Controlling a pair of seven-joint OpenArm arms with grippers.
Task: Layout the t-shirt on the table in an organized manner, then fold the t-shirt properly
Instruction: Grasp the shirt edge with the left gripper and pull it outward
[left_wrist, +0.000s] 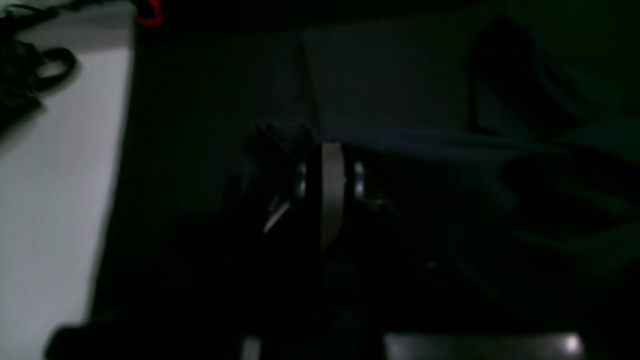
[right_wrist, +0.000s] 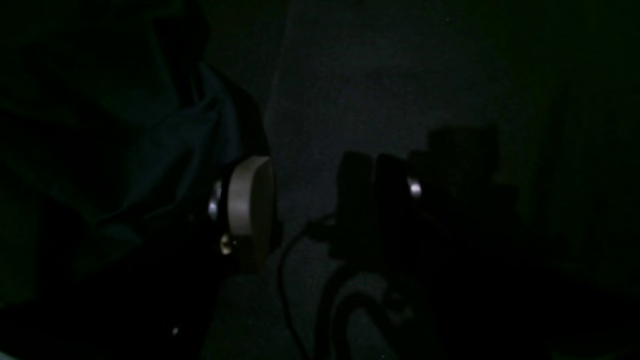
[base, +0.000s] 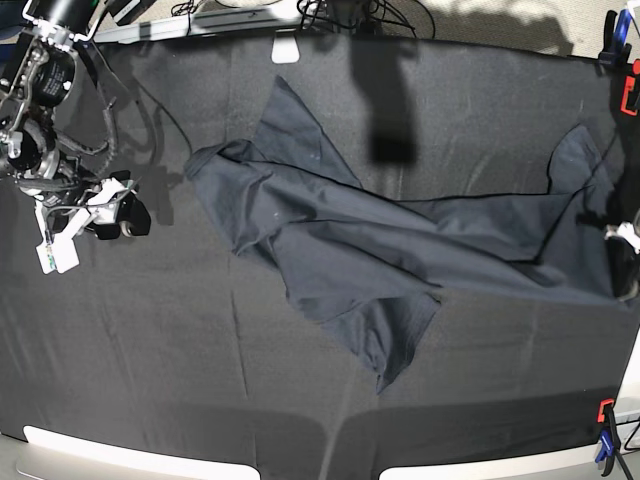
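Observation:
The dark navy t-shirt (base: 380, 240) lies crumpled and stretched across the black-clothed table (base: 150, 360), one sleeve pointing to the front (base: 395, 345). My left gripper (base: 622, 238) is at the table's right edge. In the left wrist view it (left_wrist: 325, 185) is shut on a fold of the t-shirt (left_wrist: 450, 150), which stretches away to the right. My right gripper (base: 132, 217) is at the left, apart from the shirt's near edge. In the right wrist view it (right_wrist: 305, 205) is open and empty, with shirt cloth (right_wrist: 185, 145) just beyond its pale pad (right_wrist: 250, 205).
Orange and blue clamps hold the table cloth at the right corners (base: 630, 92) (base: 605, 420); one shows red in the left wrist view (left_wrist: 150, 12). Cables and gear lie past the far edge (base: 340, 12). A pale surface borders the table (left_wrist: 55, 175).

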